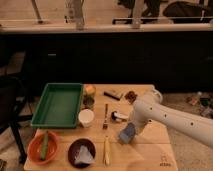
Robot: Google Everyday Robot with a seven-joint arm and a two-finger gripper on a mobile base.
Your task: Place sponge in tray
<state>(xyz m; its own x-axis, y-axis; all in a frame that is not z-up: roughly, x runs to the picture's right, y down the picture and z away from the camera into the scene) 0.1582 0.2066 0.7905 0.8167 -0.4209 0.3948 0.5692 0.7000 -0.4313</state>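
Note:
A blue-grey sponge (126, 134) hangs tilted just above the wooden table (150, 150), right of its middle. My gripper (132, 130) at the end of the white arm (170, 120) is shut on the sponge's upper right side; the arm comes in from the right. The green tray (57, 105) stands on the table's left rear part, with nothing in it, well left of the sponge and gripper.
Between sponge and tray stand a white cup (86, 117), a dark can (88, 102) and a small jar (89, 90). A fork (105, 116) and a yellow stick (106, 150) lie near. An orange bowl (44, 146) and a dark bowl (82, 152) sit in front.

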